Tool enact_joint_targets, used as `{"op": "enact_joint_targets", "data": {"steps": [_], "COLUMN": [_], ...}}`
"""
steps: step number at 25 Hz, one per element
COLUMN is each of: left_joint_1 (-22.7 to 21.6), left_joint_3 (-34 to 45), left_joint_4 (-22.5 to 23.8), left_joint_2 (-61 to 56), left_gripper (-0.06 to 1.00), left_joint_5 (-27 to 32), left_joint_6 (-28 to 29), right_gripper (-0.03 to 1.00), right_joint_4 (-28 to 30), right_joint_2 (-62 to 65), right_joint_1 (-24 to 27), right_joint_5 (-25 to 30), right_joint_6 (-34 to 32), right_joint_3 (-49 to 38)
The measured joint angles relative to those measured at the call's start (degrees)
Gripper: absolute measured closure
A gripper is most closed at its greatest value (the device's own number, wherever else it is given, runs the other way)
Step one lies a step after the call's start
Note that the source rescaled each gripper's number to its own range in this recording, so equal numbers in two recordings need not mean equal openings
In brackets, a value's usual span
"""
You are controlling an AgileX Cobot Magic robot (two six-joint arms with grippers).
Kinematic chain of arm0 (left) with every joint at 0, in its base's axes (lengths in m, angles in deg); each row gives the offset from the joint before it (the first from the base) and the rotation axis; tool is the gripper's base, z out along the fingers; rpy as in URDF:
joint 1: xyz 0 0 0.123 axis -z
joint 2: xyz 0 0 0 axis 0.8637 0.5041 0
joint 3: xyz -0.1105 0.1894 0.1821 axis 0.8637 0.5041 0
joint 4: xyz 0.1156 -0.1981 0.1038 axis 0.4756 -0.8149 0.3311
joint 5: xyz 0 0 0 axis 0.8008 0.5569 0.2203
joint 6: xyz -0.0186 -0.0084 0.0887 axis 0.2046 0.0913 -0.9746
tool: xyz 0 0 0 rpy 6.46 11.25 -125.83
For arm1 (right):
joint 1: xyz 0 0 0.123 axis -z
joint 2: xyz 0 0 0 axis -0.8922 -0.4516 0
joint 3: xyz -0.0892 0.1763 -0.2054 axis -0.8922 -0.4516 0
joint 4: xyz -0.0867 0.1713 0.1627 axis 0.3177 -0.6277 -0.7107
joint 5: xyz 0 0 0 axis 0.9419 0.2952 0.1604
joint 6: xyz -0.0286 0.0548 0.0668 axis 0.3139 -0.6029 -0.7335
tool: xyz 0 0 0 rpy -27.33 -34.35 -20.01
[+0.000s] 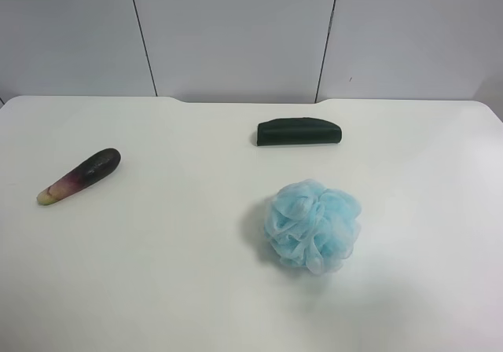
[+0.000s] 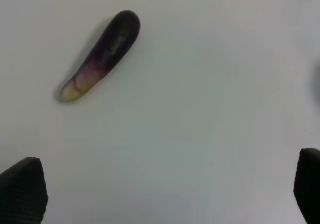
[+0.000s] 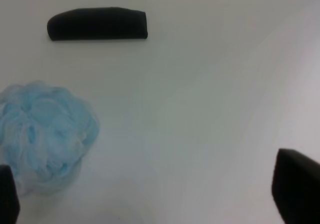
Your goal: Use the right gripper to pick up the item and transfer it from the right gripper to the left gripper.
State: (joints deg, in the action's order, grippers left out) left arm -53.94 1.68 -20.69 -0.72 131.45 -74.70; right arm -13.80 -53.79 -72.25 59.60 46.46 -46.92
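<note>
The white table (image 1: pixel 157 289) ran back to a grey panelled wall (image 1: pixel 236 30), its far edge showing a shallow step near the middle. Three things lay on it, well apart from one another, with wide bare surface between and in front of them; no arm showed in the exterior high view.

The right gripper (image 3: pixel 150 194) hung above the table with its black fingertips (image 3: pixel 295 186) at opposite borders of the right wrist view, spread wide and holding nothing. A light-blue bath pouf (image 3: pixel 42 134) lay just beside one fingertip, and a dark green case (image 3: pixel 97 24) lay farther off. The left gripper (image 2: pixel 165 189) was likewise spread wide and empty, its fingertips (image 2: pixel 22 189) apart from the item.

The item (image 1: pixel 79 177) lay flat near the exterior high view's left edge, untouched. It was elongated, glossy dark purple at its thicker end, fading through pink to a pale yellow-green tip.
</note>
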Motion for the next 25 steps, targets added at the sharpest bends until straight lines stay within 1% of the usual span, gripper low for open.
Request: {"op": "enact_joint_targets", "data": {"steps": [5, 10, 13, 16, 19, 25], "left_joint_1": [0.0, 0.0, 0.0, 0.0, 0.0, 0.0], "left_joint_3": [0.0, 0.0, 1.33, 5.09, 8.73, 12.78], "left_joint_4": [0.16, 0.22, 1.12, 2.57, 2.94, 4.33], "left_joint_2": [-5.71, -9.64, -12.8, -17.35, -22.12, -26.92], "left_gripper": [-0.06, -0.06, -0.06, -0.06, -0.06, -0.06], "left_joint_5": [6.39, 10.04, 10.26, 10.55, 10.67, 9.93], "left_joint_6": [0.19, 0.25, 0.71, 2.23, 3.69, 3.69], "right_gripper": [-0.03, -0.03, -0.03, -0.03, -0.03, -0.03], "right_joint_4": [0.0, 0.0, 0.0, 0.0, 0.0, 0.0], "right_joint_2": [0.0, 0.0, 0.0, 0.0, 0.0, 0.0], "right_joint_1": [0.0, 0.0, 0.0, 0.0, 0.0, 0.0], "right_joint_5": [0.0, 0.0, 0.0, 0.0, 0.0, 0.0], "right_joint_6": [0.0, 0.0, 0.0, 0.0, 0.0, 0.0], "right_joint_3": [0.0, 0.0, 0.0, 0.0, 0.0, 0.0]}}
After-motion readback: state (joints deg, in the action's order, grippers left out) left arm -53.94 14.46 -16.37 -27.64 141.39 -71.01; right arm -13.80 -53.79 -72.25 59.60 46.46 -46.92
